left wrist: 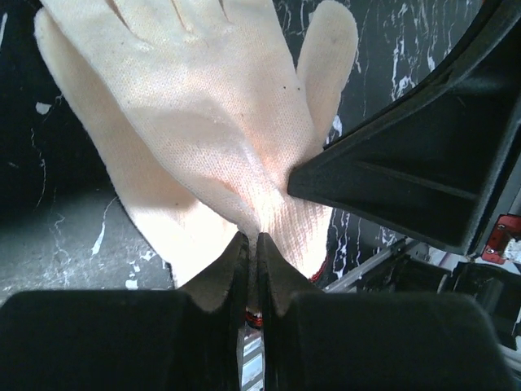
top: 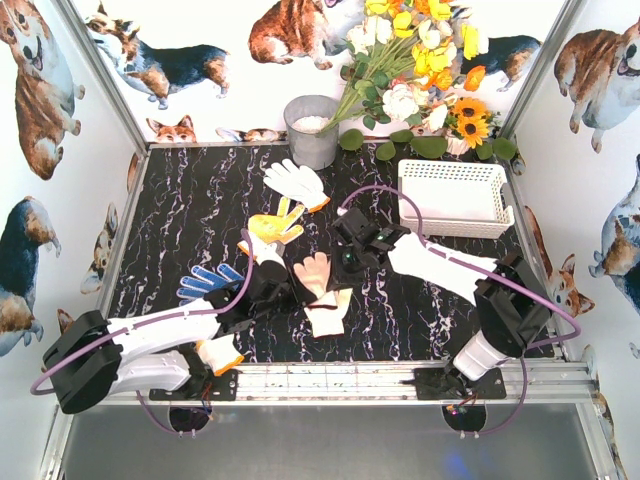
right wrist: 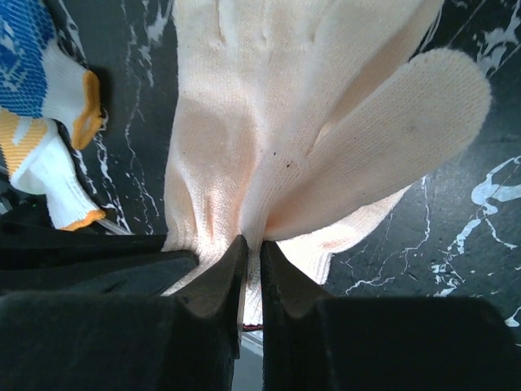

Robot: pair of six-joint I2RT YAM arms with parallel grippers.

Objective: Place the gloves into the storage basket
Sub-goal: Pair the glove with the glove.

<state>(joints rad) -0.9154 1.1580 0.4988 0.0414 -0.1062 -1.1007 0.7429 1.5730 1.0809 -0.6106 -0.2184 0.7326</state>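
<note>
Between the closed tips of left gripper and right gripper: pinched cuffs of beige knit gloves. Light, floppy, hardly slippery; best gripped at the thicker ribbed cuff nearest the fingertips.

White lattice storage basket sits upright at two o'clock. Beige gloves overlap at centre, fingers toward twelve. The yellow-palmed glove lies at eleven, the blue-palmed glove at nine and the white glove at twelve.
</note>
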